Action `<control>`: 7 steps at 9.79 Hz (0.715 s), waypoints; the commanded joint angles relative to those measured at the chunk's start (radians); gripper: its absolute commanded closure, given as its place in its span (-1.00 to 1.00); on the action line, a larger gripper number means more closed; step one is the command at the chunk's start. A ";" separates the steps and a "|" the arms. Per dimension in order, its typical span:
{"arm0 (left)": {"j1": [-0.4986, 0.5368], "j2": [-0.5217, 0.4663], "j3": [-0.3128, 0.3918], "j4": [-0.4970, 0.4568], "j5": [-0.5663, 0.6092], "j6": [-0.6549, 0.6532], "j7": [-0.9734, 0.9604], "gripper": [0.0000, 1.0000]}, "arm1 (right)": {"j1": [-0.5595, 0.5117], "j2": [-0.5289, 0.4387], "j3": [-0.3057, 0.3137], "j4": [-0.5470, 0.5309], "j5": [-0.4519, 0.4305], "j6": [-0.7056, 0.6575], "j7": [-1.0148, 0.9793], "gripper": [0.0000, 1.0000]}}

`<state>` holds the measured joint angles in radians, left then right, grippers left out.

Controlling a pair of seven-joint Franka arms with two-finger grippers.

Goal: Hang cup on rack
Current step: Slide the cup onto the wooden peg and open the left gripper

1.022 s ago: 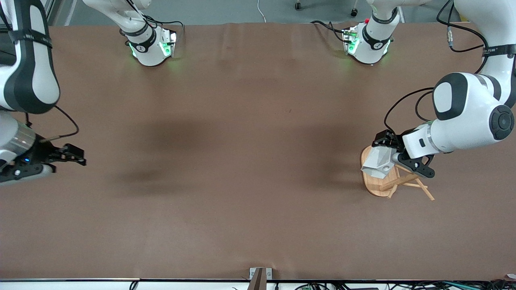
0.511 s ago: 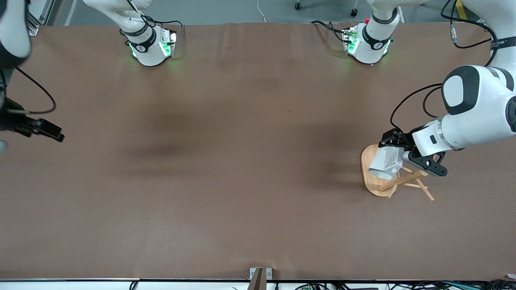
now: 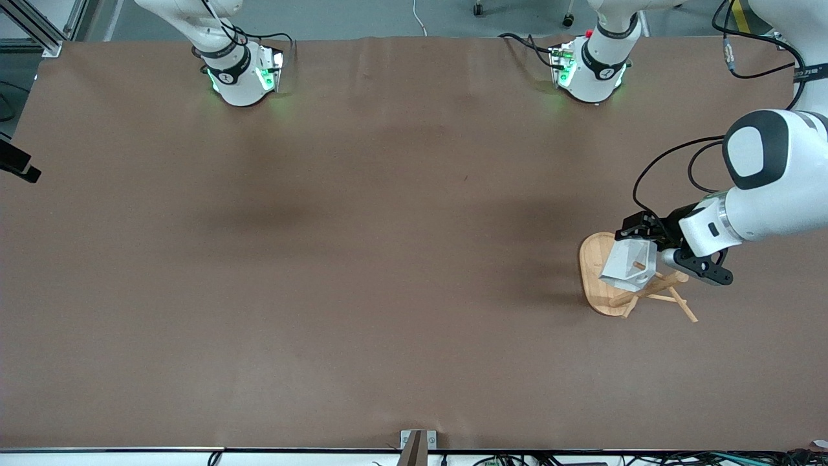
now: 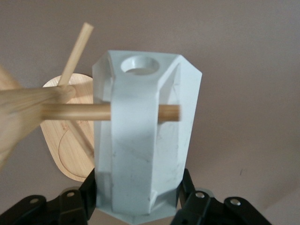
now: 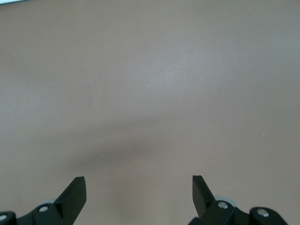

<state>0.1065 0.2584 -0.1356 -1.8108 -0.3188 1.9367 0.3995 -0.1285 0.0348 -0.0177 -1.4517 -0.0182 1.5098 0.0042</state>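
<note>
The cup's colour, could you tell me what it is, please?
The cup is plain white; it shows best in the left wrist view.

A brown counter [image 3: 388, 259] fills nearly the whole front view, its covering smooth with faint creases near the arm bases. Soft dark shadows lie across its middle. A small grey metal bracket [image 3: 418, 440] sits at the counter's edge nearest the front camera. Along that same edge runs a white strip with dark cables [image 3: 647, 459]. Above the counter's top edge lies grey floor [image 3: 388, 16], crossed by a white cable [image 3: 419, 19], with two chair castors [image 3: 478, 9] showing.
</note>
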 commanded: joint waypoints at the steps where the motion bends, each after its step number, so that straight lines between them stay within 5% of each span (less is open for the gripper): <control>1: 0.008 0.044 0.002 -0.019 -0.016 0.014 -0.010 0.90 | -0.019 0.014 0.018 0.014 -0.008 0.022 -0.050 -1.00; 2: 0.033 0.045 0.002 -0.021 -0.019 0.010 -0.010 0.75 | -0.022 0.014 0.018 0.014 -0.006 0.024 -0.062 -1.00; 3: 0.039 0.042 0.005 -0.021 -0.019 0.005 -0.011 0.29 | -0.022 0.014 0.018 0.014 -0.006 0.024 -0.076 -1.00; 4: 0.039 0.036 0.016 -0.022 -0.019 -0.001 -0.011 -0.81 | -0.022 0.013 0.018 0.014 -0.006 0.018 -0.073 -1.00; 5: 0.044 0.012 0.019 -0.041 -0.019 -0.008 -0.013 -1.00 | -0.022 0.013 0.016 0.014 -0.006 0.015 -0.073 -1.00; 7: 0.077 -0.066 0.021 -0.074 -0.019 -0.013 -0.013 -1.00 | -0.020 0.013 0.013 0.007 -0.006 0.018 -0.070 -1.00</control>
<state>0.1590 0.2554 -0.1240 -1.8208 -0.3324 1.9169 0.3852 -0.1307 0.0440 -0.0173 -1.4513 -0.0182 1.5340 -0.0536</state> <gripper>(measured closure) 0.000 0.000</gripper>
